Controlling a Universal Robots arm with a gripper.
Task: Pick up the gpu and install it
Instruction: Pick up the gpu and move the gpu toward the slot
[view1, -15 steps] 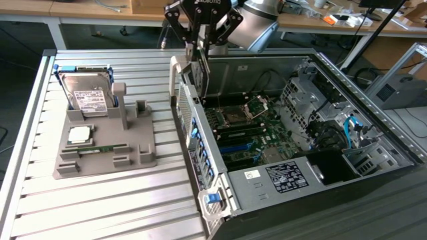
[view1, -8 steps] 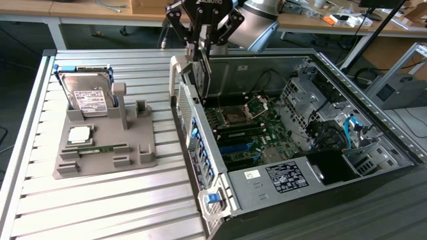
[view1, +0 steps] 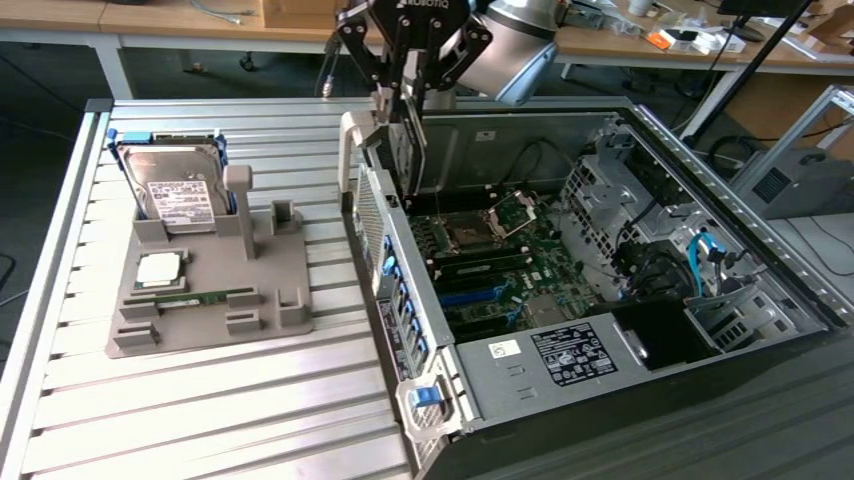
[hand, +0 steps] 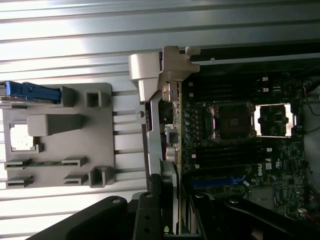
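Black gripper (view1: 408, 98) is clamped on the thin gpu (view1: 423, 150), hanging straight down just inside the computer case (view1: 521, 400) edge by the grey tray (view1: 287, 312).

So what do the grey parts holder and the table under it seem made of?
Parts holder: matte grey plastic, possibly 3D-printed; its surface is dull, uniform and blocky. Table: bare metal slats, likely aluminium; they are silvery, ribbed and catch glare.
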